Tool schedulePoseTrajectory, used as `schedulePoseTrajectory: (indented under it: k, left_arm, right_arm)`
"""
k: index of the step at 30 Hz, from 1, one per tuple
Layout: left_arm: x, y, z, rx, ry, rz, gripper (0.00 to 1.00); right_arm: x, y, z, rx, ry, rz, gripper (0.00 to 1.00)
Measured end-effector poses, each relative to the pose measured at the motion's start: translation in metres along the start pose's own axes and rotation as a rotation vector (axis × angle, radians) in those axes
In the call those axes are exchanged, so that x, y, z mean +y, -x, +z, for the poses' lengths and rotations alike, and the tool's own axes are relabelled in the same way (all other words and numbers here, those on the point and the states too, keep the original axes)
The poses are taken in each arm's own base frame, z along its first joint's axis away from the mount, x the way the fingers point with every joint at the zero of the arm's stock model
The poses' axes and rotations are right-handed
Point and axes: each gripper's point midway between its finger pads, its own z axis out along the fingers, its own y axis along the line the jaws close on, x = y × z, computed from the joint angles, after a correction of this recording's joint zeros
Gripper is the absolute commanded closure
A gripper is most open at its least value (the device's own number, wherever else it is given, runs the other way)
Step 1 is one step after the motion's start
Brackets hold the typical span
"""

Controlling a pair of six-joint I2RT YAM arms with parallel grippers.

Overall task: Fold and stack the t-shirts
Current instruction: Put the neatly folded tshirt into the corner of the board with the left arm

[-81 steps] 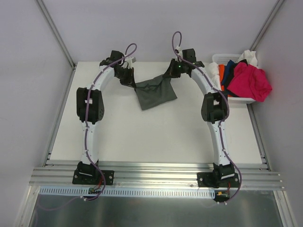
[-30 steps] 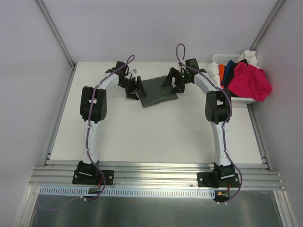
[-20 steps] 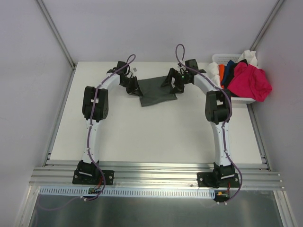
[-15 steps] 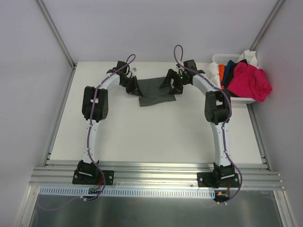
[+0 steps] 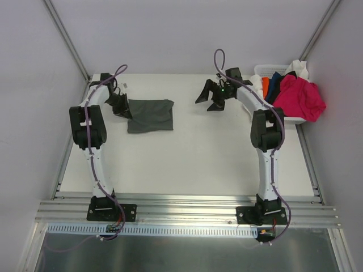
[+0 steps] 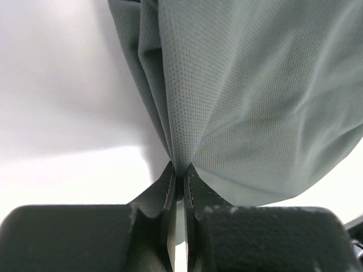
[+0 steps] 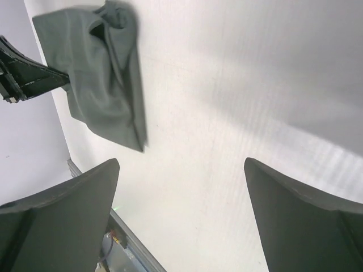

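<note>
A folded charcoal grey t-shirt (image 5: 150,115) lies on the white table at the back left. My left gripper (image 5: 122,107) is shut on its left edge; in the left wrist view the cloth (image 6: 249,96) bunches into the closed jaws of the left gripper (image 6: 180,184). My right gripper (image 5: 209,98) hangs open over bare table at the back centre, well right of the shirt. The right wrist view shows the right gripper (image 7: 181,215) with wide-spread fingers and the grey shirt (image 7: 102,85) far off. Magenta, navy, orange and white t-shirts (image 5: 300,96) are heaped in the basket.
A white plastic basket (image 5: 262,70) stands at the table's back right corner, beside the right arm. Grey walls enclose the table on the left, back and right. A metal rail (image 5: 187,209) runs along the near edge.
My left gripper closed on the grey shirt's edge and dragged it from the back centre to the back left. The right gripper lifted off the shirt and stayed near the back centre, open.
</note>
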Motion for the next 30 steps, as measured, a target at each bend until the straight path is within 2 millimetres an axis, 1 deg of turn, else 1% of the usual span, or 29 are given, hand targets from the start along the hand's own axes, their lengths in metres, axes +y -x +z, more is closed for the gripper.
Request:
schedulePoseTrajectory:
  k: [1, 3, 5, 7, 12, 16, 24, 27, 30]
  left_arm:
    - [0.013, 0.0, -0.007, -0.004, 0.018, -0.01, 1.0]
    - [0.036, -0.001, -0.019, -0.003, 0.061, -0.02, 1.0]
    - [0.05, -0.005, -0.027, 0.007, 0.087, -0.022, 1.0]
    - [0.059, -0.011, -0.033, 0.023, 0.116, -0.013, 1.0]
    - [0.077, -0.024, -0.049, 0.068, 0.172, 0.003, 1.0]
    - [0.101, -0.033, -0.07, 0.081, 0.225, -0.005, 1.0]
    - [0.171, -0.054, -0.132, 0.056, 0.384, -0.092, 1.0]
    - [0.188, -0.056, -0.144, 0.062, 0.443, -0.099, 1.0]
    - [0.198, -0.046, -0.15, 0.061, 0.497, -0.074, 1.0]
  right_arm:
    - [-0.002, 0.006, -0.01, -0.02, -0.004, -0.004, 0.03]
    - [-0.003, 0.014, -0.023, -0.049, -0.01, -0.012, 0.03]
    - [-0.006, 0.019, -0.035, -0.072, -0.02, -0.014, 0.03]
    - [-0.008, 0.02, -0.043, -0.083, -0.031, -0.016, 0.03]
    - [-0.006, 0.01, -0.046, -0.066, -0.039, -0.021, 0.03]
    - [-0.005, 0.006, -0.047, -0.059, -0.041, -0.027, 0.03]
    - [-0.007, 0.004, -0.047, -0.056, -0.043, -0.028, 0.03]
    - [-0.007, 0.004, -0.047, -0.056, -0.043, -0.028, 0.02]
    - [-0.007, 0.004, -0.047, -0.056, -0.043, -0.028, 0.03]
